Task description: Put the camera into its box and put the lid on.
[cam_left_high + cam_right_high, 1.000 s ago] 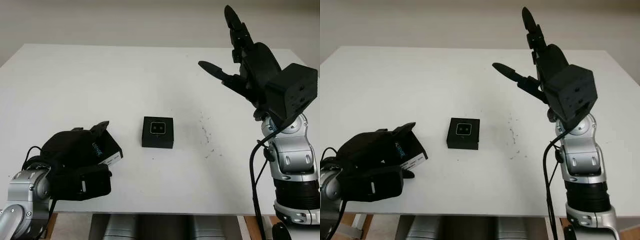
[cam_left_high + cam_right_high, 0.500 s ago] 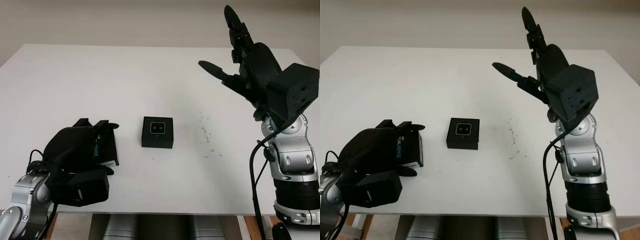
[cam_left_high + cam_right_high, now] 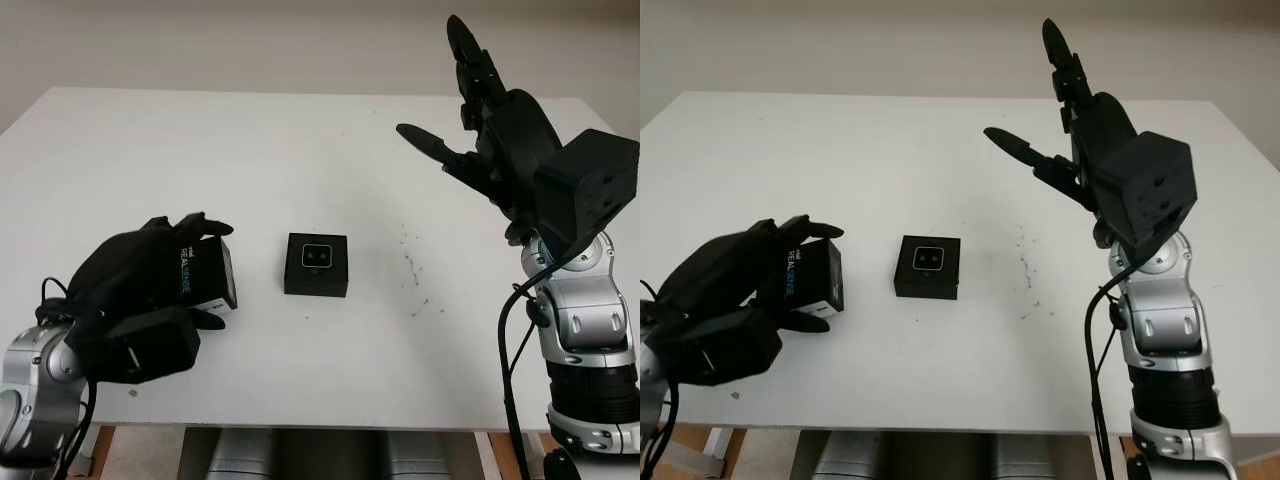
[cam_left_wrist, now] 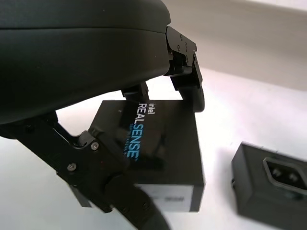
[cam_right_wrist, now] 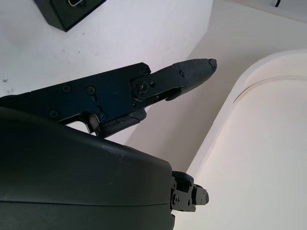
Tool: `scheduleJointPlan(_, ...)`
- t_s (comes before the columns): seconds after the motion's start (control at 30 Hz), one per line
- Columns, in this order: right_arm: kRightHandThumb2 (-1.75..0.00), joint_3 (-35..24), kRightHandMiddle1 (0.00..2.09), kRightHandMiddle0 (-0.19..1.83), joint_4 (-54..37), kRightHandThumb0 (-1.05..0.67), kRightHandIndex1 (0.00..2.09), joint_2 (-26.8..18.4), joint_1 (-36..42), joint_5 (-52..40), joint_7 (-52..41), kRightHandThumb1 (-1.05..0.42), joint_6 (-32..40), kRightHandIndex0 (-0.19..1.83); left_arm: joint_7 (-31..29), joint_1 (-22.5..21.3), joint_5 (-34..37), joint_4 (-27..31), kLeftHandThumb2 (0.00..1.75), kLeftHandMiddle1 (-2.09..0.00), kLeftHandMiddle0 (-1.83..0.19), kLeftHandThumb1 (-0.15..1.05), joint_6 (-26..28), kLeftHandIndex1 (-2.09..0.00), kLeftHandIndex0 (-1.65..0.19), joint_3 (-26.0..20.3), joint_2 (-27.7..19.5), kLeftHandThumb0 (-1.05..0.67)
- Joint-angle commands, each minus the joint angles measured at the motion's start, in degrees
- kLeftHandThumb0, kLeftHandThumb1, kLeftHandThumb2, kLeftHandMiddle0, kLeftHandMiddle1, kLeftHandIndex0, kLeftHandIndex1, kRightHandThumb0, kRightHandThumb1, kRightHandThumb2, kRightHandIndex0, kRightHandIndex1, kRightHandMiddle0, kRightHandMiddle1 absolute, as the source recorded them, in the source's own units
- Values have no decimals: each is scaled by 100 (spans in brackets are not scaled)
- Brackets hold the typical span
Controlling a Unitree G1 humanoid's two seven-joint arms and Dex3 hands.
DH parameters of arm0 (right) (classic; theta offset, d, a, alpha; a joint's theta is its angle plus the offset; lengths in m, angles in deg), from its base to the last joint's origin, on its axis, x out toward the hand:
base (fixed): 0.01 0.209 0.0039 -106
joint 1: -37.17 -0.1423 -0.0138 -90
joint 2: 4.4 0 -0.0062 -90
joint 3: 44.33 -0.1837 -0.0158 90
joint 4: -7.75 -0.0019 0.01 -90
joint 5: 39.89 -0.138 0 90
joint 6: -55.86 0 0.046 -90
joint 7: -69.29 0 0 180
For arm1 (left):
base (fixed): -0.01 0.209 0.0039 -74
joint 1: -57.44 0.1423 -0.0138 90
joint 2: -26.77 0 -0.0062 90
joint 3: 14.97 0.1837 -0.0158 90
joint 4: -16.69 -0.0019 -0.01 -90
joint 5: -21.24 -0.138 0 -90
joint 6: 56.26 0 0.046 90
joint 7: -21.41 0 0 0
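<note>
Since the earlier frame the lid [image 3: 203, 272] has been raised, gripped by the left hand [image 3: 140, 285] beside the box [image 3: 316, 264]. Camera [image 3: 316, 256] sits inside the box. Lidding step in hand; next, carry lid over box. Right hand [image 3: 485, 130] open, raised well beyond.

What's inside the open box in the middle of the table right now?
The open box holds the camera, lens face up inside a pale rim. Anything beneath it is covered. The left hand grips the lid beside the box; the right hand is raised, open.
</note>
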Motion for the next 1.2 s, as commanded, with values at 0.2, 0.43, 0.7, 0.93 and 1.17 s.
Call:
scheduleJointPlan(0.2,-10,376,5,-11,25,-62,3,202,302,-1,-142,-105,63,-18,-565,-955,465,-56,5,-149,-48,101,135,-134,-29,106,-262,-15)
scheduleJointPlan(0.43,-21,633,5,-10,101,-66,4,340,483,204,-61,-105,-11,-17,-822,-1670,511,-274,5,-153,-53,101,411,-135,-30,516,-207,-15)
scheduleJointPlan(0.7,-24,630,5,-11,233,-67,4,431,453,272,26,-105,-81,-17,-837,-2372,548,-723,6,-154,-46,102,439,-135,-28,937,-13,-14)
scheduleJointPlan(0.93,-25,495,6,-9,352,-66,5,401,295,327,188,-105,-181,-16,-644,-2666,310,-1110,5,-152,-48,101,520,-133,-29,1341,347,-13)
scheduleJointPlan(1.17,-27,332,5,-12,391,-69,3,409,112,282,254,-105,-9,-19,-630,-2979,43,-1567,5,-158,-52,97,718,-148,-33,1726,670,-17)
